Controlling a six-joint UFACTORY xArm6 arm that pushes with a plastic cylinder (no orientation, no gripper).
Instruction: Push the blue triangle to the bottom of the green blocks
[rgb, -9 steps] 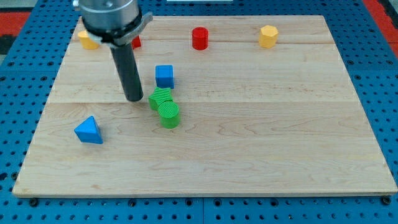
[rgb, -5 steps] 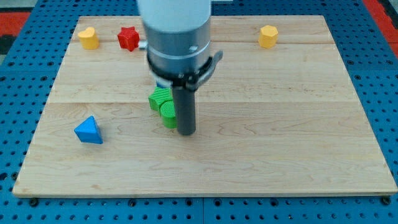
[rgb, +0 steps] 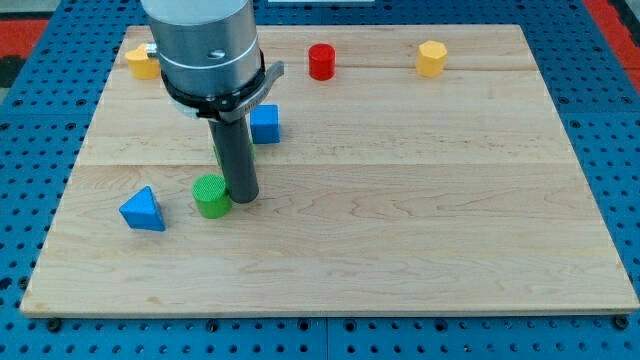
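Note:
The blue triangle lies at the board's lower left. A green cylinder stands just to its right, a small gap between them. A second green block shows only as a sliver behind the rod, above the cylinder. My tip rests on the board, touching the green cylinder's right side, well to the right of the blue triangle. The arm's body hides the area above the green blocks.
A blue cube sits just right of the rod. A red cylinder and a yellow hexagonal block stand near the view's top edge. A yellow block peeks out at top left behind the arm.
My tip moved from the right of the green pair leftward and pushed the green cylinder left, toward the blue triangle. The blue triangle has not moved. The red star is now hidden.

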